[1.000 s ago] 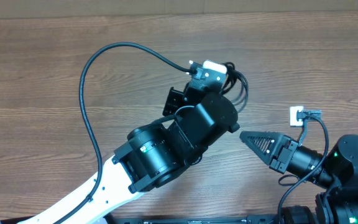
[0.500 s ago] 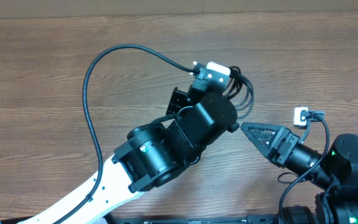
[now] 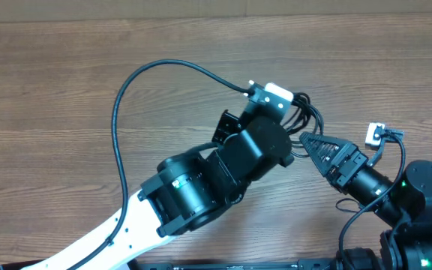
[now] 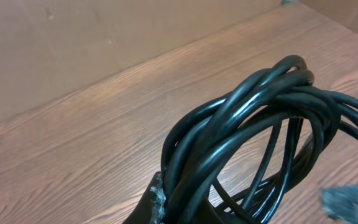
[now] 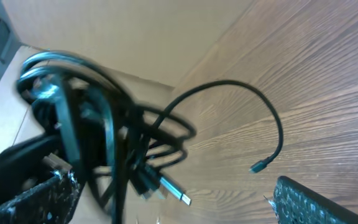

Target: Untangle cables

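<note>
Overhead: left gripper point(image 3: 292, 112) clamped on a bundle of thin black cables point(image 3: 307, 121), right gripper point(image 3: 311, 141) spread open beside it.

Seen from the left wrist, the coiled loops rise out of the closed jaws and lean up-right over the brown wooden table point(image 3: 51, 90). The left arm point(image 3: 193, 187) reaches diagonally from the lower left. The right arm point(image 3: 418, 187) comes from the lower right, tip pointing up-left, just beside the loops. Its fingers point(image 5: 33, 199) stand wide apart, the bundle ahead of the gap. One loose strand point(image 5: 253, 99) arcs right, its small plug end point(image 5: 258, 167) hanging down.
</note>
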